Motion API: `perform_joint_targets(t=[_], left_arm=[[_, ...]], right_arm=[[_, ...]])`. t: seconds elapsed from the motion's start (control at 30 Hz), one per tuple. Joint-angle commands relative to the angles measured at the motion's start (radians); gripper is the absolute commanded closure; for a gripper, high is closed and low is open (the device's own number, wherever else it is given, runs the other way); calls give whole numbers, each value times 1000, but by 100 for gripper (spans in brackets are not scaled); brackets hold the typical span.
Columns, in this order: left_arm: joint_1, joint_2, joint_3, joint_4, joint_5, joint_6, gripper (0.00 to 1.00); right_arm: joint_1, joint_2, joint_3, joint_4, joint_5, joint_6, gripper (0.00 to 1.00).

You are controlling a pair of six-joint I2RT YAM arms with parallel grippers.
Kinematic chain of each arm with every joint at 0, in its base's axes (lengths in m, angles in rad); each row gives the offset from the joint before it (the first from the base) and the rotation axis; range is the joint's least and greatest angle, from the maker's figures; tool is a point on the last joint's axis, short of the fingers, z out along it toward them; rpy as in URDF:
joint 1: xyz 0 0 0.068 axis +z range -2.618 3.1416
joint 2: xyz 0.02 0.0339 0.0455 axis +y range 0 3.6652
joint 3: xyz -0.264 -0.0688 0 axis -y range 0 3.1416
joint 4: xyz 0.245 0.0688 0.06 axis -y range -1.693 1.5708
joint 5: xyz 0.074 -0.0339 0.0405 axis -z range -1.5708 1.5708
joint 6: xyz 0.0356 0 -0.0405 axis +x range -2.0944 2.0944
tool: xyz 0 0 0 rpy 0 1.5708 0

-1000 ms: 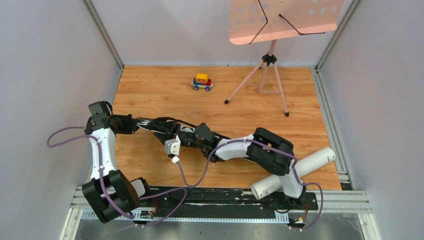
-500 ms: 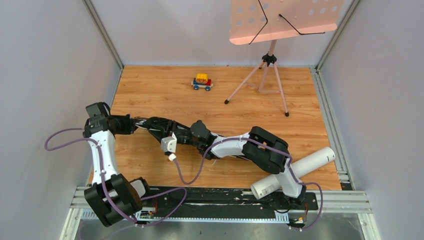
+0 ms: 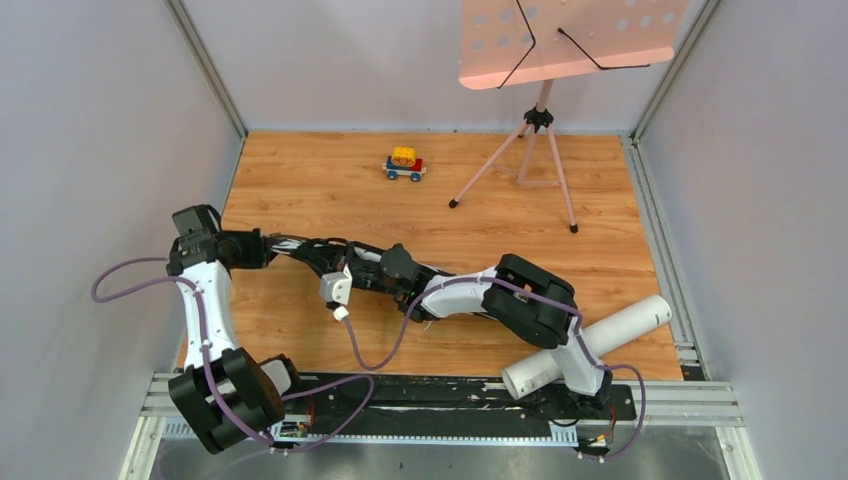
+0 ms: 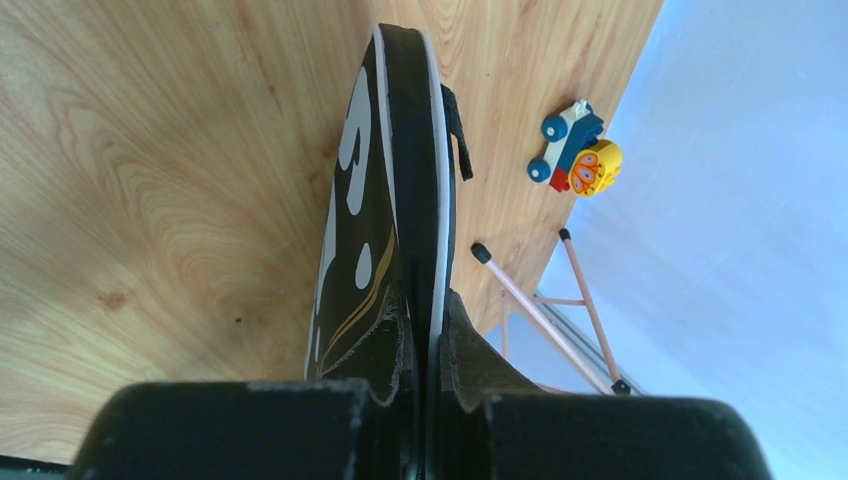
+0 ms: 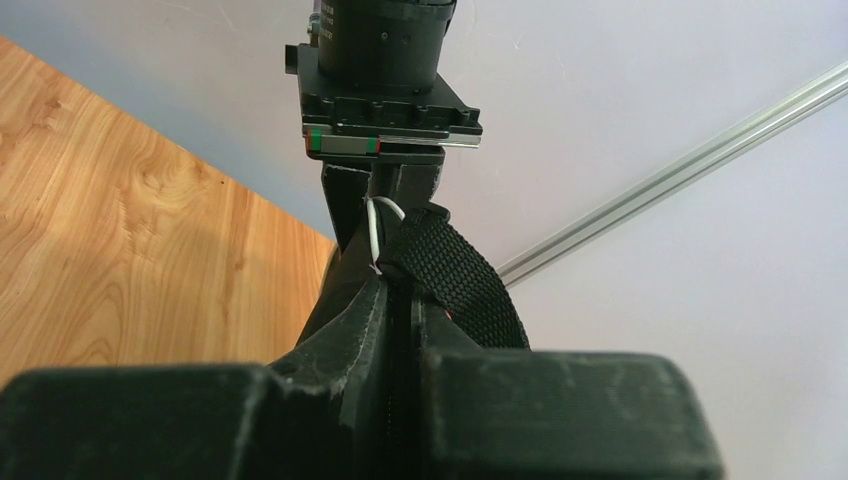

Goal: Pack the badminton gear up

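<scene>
The long black bag [image 4: 400, 150] stands on edge on the wooden floor, with white piping and white lettering on its side. My left gripper [image 4: 425, 312] is shut on its near edge. My right gripper [image 5: 400, 290] is shut on the bag's rim beside a black webbing strap [image 5: 462, 280], facing the left gripper. In the top view the two grippers, left [image 3: 283, 243] and right [image 3: 335, 258], meet over the bag [image 3: 308, 246], which the right arm mostly hides. The white tube [image 3: 600, 340] lies at the right, near the right arm's base. Rackets and shuttlecocks are out of view.
The pink music stand [image 3: 540, 120] stands at the back right, its legs [image 4: 540, 310] past the bag's far end. The toy car [image 3: 405, 164] sits at the back middle; it also shows in the left wrist view [image 4: 575, 155]. Grey walls close in on three sides.
Both grippers have stayed about where they were with the bag between them. The right arm has shifted only slightly left. Tube, car and stand have not moved.
</scene>
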Motion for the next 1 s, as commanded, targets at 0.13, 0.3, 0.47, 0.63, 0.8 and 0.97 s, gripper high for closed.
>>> perform_joint_targets(t=[0.13,0.3,0.47,0.63,0.8,0.97], left_arm=[[0,-2,43,-106,173,-58,100],[3,11,91,-128,152,-68,100],[3,-22,68,-118,152,-104,100],[3,-19,53,-113,170,-103,100],[3,-17,46,-106,172,-105,100],[3,-8,40,-96,180,-106,100]], right_arm=[[-24,-92,-74,-31,12,-27,100],[-29,-157,-93,-148,-31,10,73],[-25,-151,-39,-209,-57,7,74],[-22,-120,1,-231,-69,-13,77],[-10,-104,27,-237,-71,-33,65],[11,-88,49,-250,-75,-93,49]])
